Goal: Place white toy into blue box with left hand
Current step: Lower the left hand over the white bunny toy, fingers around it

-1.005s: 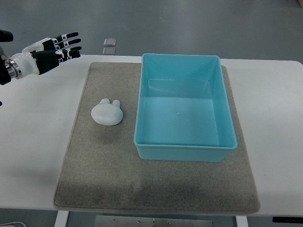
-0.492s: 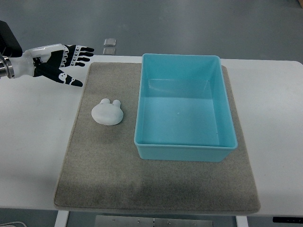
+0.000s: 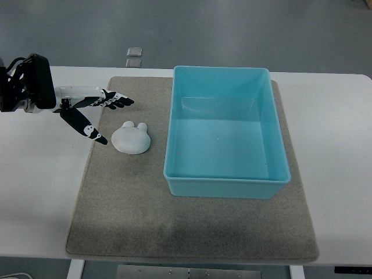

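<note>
Top view: left hand (image 3: 90,110) has fingers spread with the thumb splayed, holding nothing, positioned at 9 o'clock just beside the white toy (image 3: 131,139). White toy lies on the grey mat (image 3: 192,226), at 9 o'clock of the blue box (image 3: 226,180).

We see our left arm entering from the left edge, its dark wrist housing leading to the left robot hand (image 3: 87,110). The fingers (image 3: 116,100) reach out straight toward the right, the thumb splayed downward and apart from them, holding nothing.
</note>
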### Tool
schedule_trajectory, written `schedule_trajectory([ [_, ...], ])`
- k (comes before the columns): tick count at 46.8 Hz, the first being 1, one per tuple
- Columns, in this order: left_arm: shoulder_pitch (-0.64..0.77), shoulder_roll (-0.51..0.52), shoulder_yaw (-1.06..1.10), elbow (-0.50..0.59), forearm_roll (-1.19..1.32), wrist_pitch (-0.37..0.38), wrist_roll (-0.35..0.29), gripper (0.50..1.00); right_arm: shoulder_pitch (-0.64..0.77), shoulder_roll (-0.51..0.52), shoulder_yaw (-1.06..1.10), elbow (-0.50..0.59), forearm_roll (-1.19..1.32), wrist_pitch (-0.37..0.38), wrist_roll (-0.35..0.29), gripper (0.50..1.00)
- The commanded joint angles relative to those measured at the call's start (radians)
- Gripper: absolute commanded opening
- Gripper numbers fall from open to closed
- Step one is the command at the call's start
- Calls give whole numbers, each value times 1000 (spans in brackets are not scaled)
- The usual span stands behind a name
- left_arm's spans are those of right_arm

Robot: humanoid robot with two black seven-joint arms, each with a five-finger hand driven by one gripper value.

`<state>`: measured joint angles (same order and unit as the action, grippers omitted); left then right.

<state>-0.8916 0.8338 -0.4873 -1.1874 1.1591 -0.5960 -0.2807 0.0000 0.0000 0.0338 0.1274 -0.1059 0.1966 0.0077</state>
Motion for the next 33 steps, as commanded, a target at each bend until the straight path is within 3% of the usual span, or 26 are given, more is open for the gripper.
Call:
schedule_trajectory([
  [1,-1,-24,9,0,10,31,0,988,0,0,0,0,0,0,0,936],
  [19,-1,-74,33,-15,166,143,-2,981,0,0,0,1,0,0,0,936],
  [33,14,-85,47,-32,244,177,-3,979,0,0,0,0,0,1,0,936],
])
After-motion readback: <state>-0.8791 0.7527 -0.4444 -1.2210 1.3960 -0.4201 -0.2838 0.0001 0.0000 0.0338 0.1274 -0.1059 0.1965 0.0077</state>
